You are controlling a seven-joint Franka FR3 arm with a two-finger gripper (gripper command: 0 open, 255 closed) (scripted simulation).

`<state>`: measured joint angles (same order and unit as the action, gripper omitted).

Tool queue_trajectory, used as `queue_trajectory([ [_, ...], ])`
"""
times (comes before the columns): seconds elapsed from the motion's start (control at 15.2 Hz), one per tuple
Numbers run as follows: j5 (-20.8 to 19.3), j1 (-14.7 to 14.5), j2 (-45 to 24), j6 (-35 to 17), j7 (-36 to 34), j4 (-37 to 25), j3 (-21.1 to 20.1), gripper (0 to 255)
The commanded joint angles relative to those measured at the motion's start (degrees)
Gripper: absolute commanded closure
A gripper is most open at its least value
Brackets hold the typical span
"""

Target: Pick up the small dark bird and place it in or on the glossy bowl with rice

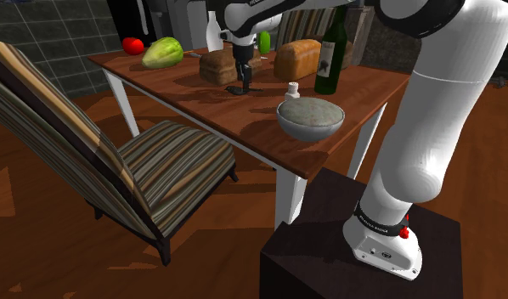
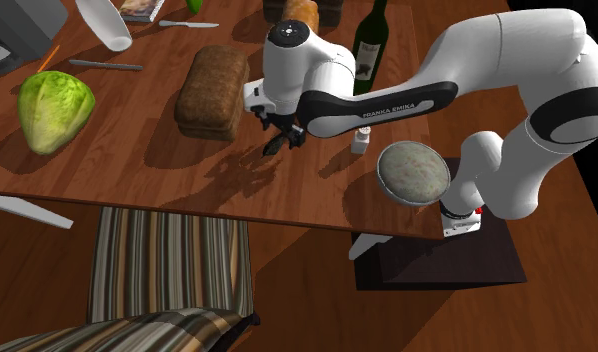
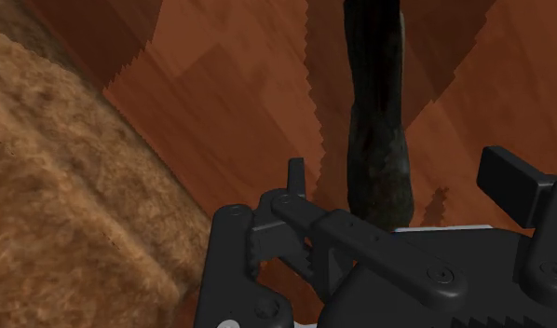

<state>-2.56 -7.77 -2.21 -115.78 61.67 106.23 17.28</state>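
Observation:
The small dark bird point(image 1: 237, 89) lies on the wooden table point(image 1: 201, 102), right beside a brown bread loaf point(image 1: 218, 66). My black gripper point(image 1: 242, 81) hangs straight down over it, fingertips close to the tabletop. In the wrist view the bird point(image 3: 374, 93) runs as a long dark shape between the fingers of the gripper point(image 3: 402, 177), which stand apart with a gap on each side. From the second exterior view the bird point(image 2: 275, 146) sits under the gripper point(image 2: 281, 138). The glossy bowl point(image 1: 307, 129) of rice stands near the table's front corner, toward the stand.
A white shaker point(image 1: 292, 88) stands between the gripper and the bowl. A dark green bottle point(image 1: 331, 55) and a second loaf point(image 1: 296, 58) are behind it. Lettuce point(image 1: 163, 53) and a tomato point(image 1: 132, 44) lie at the far end. A striped chair point(image 1: 116, 161) stands beside the table.

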Motion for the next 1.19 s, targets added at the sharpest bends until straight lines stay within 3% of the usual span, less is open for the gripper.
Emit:
queue_trajectory([
  [0.0,0.1,0.1,-0.4,-1.4,0.2,1.0,0.1,0],
  [0.59,0.3,0.2,-0.8,-2.5,0.3,1.7,0.1,0],
  [0.66,0.3,0.2,-0.8,-2.5,0.3,1.7,0.1,255],
  [1.12,0.3,0.2,-0.8,-2.5,0.3,1.7,0.1,255],
])
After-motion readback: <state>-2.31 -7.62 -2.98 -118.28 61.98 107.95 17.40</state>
